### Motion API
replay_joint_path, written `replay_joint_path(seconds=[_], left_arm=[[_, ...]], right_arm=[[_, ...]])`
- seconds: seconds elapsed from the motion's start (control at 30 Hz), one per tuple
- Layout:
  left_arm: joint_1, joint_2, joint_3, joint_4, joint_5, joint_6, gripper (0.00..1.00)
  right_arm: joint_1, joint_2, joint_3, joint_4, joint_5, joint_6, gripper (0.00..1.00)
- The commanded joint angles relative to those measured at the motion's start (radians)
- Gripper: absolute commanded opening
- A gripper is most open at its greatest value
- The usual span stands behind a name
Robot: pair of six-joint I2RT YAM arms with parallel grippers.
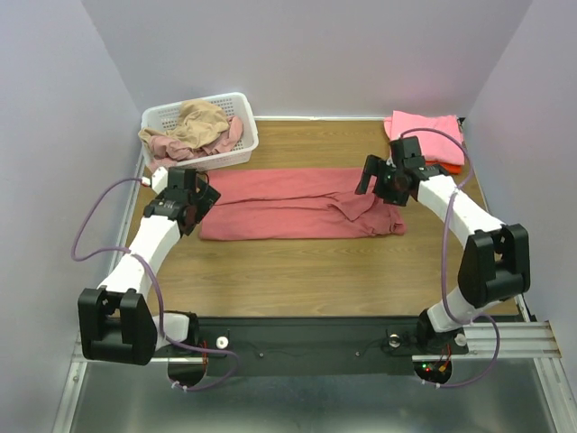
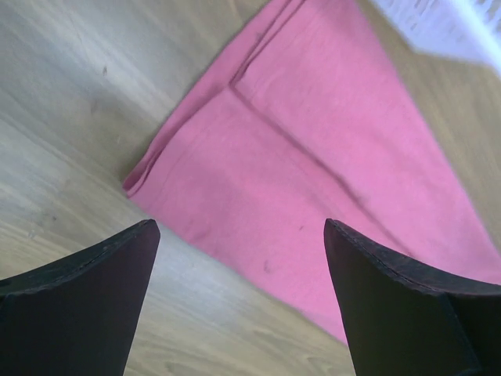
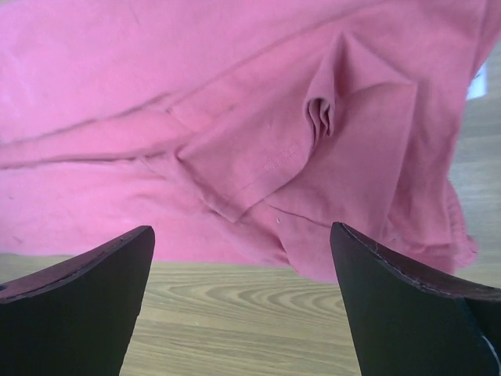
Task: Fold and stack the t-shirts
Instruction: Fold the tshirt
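A dusty red t-shirt (image 1: pixel 288 206) lies folded lengthwise into a long strip across the middle of the table. Its left end (image 2: pixel 313 180) is flat, while its right end (image 3: pixel 258 141) is rumpled around a sleeve. My left gripper (image 1: pixel 200 200) hovers over the shirt's left end, open and holding nothing. Over the right end my right gripper (image 1: pixel 371 177) is open too, with bare wood between its fingers. A bright pink t-shirt (image 1: pixel 425 128) lies folded on an orange-red one (image 1: pixel 453 168) at the back right corner.
A white lattice basket (image 1: pixel 171 115) at the back left holds a tan shirt (image 1: pixel 200 121) and a pale rose one (image 1: pixel 167 144). Grey walls close the table in at the back and both sides.
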State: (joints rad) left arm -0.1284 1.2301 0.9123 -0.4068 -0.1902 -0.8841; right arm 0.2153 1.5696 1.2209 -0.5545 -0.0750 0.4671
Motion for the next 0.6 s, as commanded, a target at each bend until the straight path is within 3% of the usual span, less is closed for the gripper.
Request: replay_joint_path(seconds=[0.0, 0.23, 0.57], left_arm=[[-0.017, -0.024, -0.084, 0.062, 0.061, 0.036, 0.99], [-0.030, -0.050, -0.196, 0.129, 0.072, 0.040, 0.99], [-0.030, -0.040, -0.227, 0.135, 0.074, 0.045, 0.99]], right_arm=[[-0.004, 0.046, -0.037, 0.087, -0.095, -0.001, 1.00], [-0.004, 0.159, 0.005, 0.149, -0.111, 0.010, 1.00], [-0.002, 0.251, 0.049, 0.192, -0.147, 0.030, 1.00]])
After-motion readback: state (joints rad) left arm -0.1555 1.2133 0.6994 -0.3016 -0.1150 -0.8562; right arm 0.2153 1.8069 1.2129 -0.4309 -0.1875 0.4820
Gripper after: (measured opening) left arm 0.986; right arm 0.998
